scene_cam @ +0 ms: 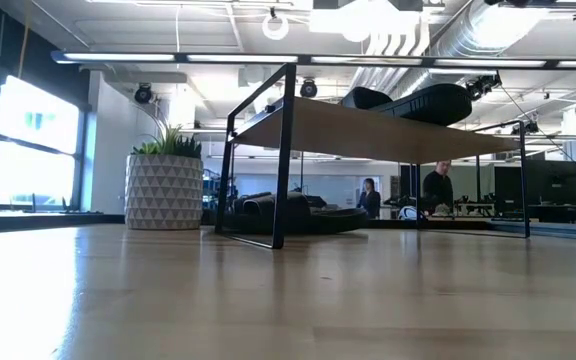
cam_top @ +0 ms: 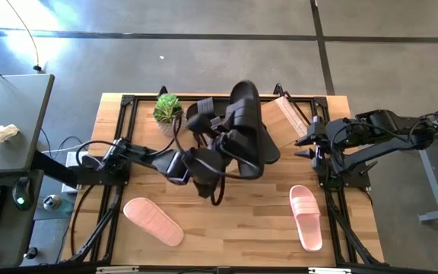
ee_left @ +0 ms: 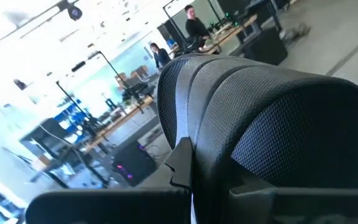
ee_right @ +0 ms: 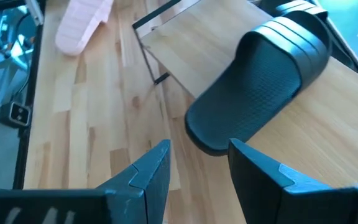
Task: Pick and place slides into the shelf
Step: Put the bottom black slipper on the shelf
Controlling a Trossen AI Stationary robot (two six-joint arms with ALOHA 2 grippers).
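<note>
A: where are the slides right now?
B: one black slide [ee_right: 260, 81] lies on the shelf [ee_right: 328, 143] board. The left end effector [cam_top: 204, 171] is clamped on another black slide [ee_left: 272, 124]. Two pink slides [cam_top: 152, 221] lie on the worktop [cam_top: 234, 228].
A: right side?
B: the right end effector [ee_right: 197, 168] has its fingers spread, holding nothing, just beside the shelf.

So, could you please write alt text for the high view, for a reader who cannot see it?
The left gripper reaches over the shelf, where a black slide lies on the wood board. Two pink slides rest on the table nearer the front, and the right gripper waits open beside the shelf.
</note>
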